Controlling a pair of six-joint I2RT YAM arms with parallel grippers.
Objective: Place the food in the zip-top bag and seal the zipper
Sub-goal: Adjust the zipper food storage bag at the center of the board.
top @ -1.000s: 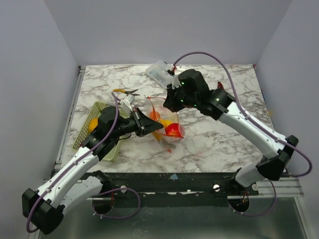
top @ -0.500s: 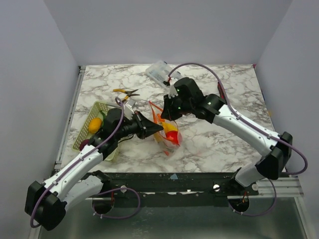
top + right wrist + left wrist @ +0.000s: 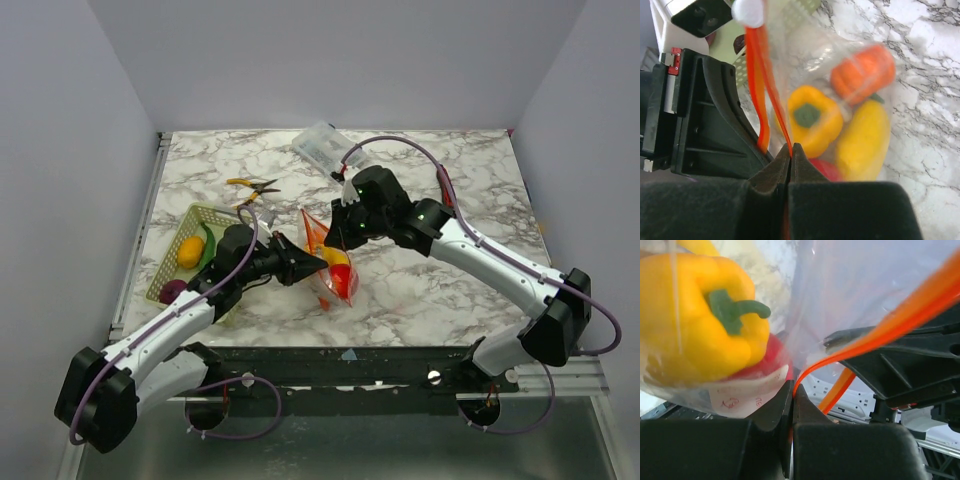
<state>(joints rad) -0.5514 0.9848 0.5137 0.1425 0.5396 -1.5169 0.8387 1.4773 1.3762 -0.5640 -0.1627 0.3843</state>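
Table (image 3: 430,292): marble, beneath both tools. A green basket (image 3: 168,255) sits well out to the left tool's outer side, with loose pieces in it.
Bag (image 3: 338,275): clear, strung between the two tools, mouth up and belly sagging below them. We cannot tell whether its bottom touches the table.
Left tool (image 3: 792,390): closed, pinching the zipper at the mouth.
Right tool (image 3: 791,150): closed as well, nipped on the zipper and near the left tool.
Food (image 3: 865,145): inside the bag, below both tools. We see a yellow pepper (image 3: 695,325), an orange piece, a long yellow piece and something red, bunched together.
Zipper (image 3: 900,315): a thin orange strip. Beside the tools its two halves seem to stand apart, so we judge the seal unfinished.
Handling: we expect the film to be floppy and slick. The load looks light but is probably enough to pull the mouth out of line, and the hard toys will likely shift inside.
Where to hold: on the strip itself, likely the stiffest part, with one tool anchoring while the other pinches along. We would avoid the bare film, which we think would slip or crumple.
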